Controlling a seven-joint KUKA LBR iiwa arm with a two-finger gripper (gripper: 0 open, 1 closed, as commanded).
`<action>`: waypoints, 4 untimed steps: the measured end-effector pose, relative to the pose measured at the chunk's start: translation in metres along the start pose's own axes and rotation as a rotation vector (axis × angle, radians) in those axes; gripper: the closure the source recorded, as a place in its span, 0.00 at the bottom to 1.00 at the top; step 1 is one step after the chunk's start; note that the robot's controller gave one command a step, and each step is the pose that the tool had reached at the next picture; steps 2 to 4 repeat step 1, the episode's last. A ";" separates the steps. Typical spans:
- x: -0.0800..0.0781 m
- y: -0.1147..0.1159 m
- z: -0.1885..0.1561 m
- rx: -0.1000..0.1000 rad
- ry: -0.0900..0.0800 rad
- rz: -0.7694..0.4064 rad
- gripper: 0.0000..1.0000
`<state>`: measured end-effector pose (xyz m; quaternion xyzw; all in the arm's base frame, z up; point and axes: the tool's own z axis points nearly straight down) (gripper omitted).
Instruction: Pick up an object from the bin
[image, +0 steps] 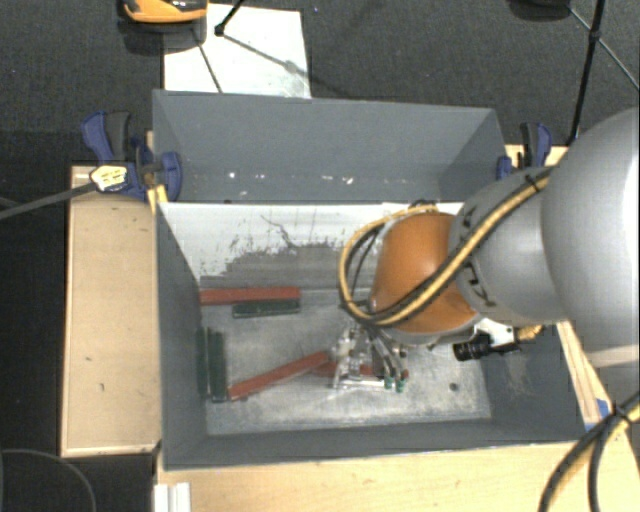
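Observation:
My gripper (366, 374) is low over the bin floor at the front middle, under the orange wrist cover. Its fingers come down at the right end of a long red-brown stick (282, 374) that lies slanted across the floor. Whether that stick sits between the fingers I cannot tell. A small green piece (400, 384) shows just right of the fingertips.
A second red-brown stick (250, 295) lies flat farther back on the left, with a short dark green stick (266, 310) just below it. Another dark green stick (214, 364) lies lengthwise along the left wall. The arm covers the bin's right part.

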<state>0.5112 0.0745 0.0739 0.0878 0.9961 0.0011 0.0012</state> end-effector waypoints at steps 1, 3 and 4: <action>0.009 0.004 -0.163 0.000 -0.004 0.047 1.00; 0.009 0.004 -0.163 0.000 -0.004 0.047 1.00; 0.009 0.004 -0.163 0.000 -0.004 0.047 1.00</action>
